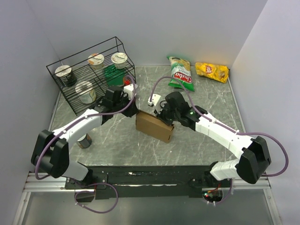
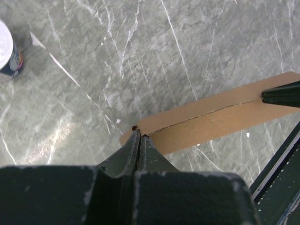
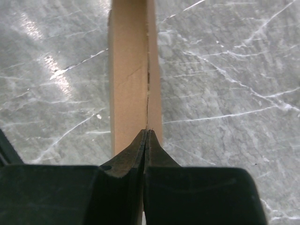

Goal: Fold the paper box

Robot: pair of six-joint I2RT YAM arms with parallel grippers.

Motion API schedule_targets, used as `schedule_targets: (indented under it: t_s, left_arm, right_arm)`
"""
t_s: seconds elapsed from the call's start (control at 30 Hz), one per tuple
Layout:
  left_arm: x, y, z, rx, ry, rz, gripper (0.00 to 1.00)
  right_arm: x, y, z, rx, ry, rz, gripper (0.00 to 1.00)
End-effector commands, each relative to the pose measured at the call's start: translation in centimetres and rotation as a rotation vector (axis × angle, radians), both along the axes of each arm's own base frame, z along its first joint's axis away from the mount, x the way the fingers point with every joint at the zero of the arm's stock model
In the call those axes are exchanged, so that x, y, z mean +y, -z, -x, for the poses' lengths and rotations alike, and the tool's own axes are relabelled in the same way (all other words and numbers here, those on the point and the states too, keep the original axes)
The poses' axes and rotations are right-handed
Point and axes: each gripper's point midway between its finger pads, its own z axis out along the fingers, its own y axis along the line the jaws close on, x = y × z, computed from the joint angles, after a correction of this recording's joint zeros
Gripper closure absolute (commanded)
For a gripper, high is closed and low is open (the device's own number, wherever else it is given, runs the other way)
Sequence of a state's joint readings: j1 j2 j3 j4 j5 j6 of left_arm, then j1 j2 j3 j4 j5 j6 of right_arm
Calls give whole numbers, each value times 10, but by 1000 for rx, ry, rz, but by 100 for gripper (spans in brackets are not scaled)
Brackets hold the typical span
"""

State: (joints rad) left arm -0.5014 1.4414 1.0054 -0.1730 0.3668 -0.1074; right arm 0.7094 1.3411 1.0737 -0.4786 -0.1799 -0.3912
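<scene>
The paper box (image 1: 153, 125) is plain brown cardboard, standing as a narrow upright shape in the middle of the table. My left gripper (image 1: 137, 111) is shut on the left end of its top edge. In the left wrist view the closed tips (image 2: 139, 133) pinch the corner where the cardboard (image 2: 211, 119) seam begins. My right gripper (image 1: 162, 115) is shut on the other end. The right wrist view shows its tips (image 3: 147, 132) closed over the seam of the cardboard (image 3: 129, 70). The right fingertips (image 2: 281, 93) also show at the far end in the left wrist view.
A black wire rack (image 1: 75, 101) holding several lidded cups stands at the back left. A green chip bag (image 1: 182, 74) and a yellow chip bag (image 1: 212, 71) lie at the back right. A small can (image 1: 84, 140) stands by the left arm. The white camera mount on my right gripper sits behind the box.
</scene>
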Motion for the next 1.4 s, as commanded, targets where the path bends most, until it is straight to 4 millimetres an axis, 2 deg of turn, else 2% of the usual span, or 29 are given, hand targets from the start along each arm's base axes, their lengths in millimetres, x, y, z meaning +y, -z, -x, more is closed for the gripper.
schedule_targets:
  t_s: [0.0, 0.1, 0.13, 0.17, 0.23, 0.3, 0.4, 0.43, 0.5, 0.53, 0.6, 0.63, 0.8, 0.9, 1.03, 1.17, 1.37]
  left_arm:
    - [8, 15, 21, 116, -62, -2, 99]
    - [7, 11, 27, 155, -100, 41, 99]
    - [7, 4, 28, 139, -110, 67, 99]
    - [9, 9, 33, 151, -123, 70, 99]
    - [10, 5, 36, 133, -155, 93, 99]
    - [13, 15, 46, 147, -165, 91, 99]
    - [17, 18, 50, 118, -188, 59, 99]
    - [20, 16, 48, 99, -205, 48, 99]
    - [22, 14, 48, 79, -207, 26, 99]
    - [22, 13, 48, 72, -207, 17, 99]
    - [25, 11, 46, 58, -211, -12, 99]
    - [26, 9, 45, 49, -212, -14, 99]
    - [28, 4, 45, 31, -207, -29, 99]
    - [28, 2, 45, 30, -210, -32, 99]
    - [30, 2, 45, 33, -226, -45, 99]
    - [32, -1, 43, 21, -238, -63, 99]
    - [29, -3, 42, 16, -234, -83, 99]
  right_arm:
    - [-10, 17, 4, -4, 32, 47, 100]
    - [-16, 15, -2, -70, 78, 55, 100]
    - [-19, 12, -5, -100, 96, 50, 100]
    - [-18, 10, -5, -113, 101, 43, 100]
    - [-18, 7, -5, -126, 101, 34, 100]
    - [-15, 4, -3, -126, 94, 33, 99]
    - [-18, 0, -4, -113, 136, 41, 80]
    - [-19, -5, -5, -117, 150, 33, 60]
    - [-25, -8, -3, -95, 203, 28, 42]
    - [-25, -18, -3, -98, 219, 11, 30]
    - [-35, -21, 4, -59, 280, 18, 25]
    - [-39, -29, 5, -57, 301, 3, 22]
    - [-57, -30, 31, 80, 390, 14, 25]
    - [-55, -37, 47, 149, 389, -32, 28]
    - [-63, -41, 74, 267, 424, -35, 31]
    - [-82, -38, 78, 257, 499, 19, 37]
    - [-86, -41, 61, 171, 521, 30, 43]
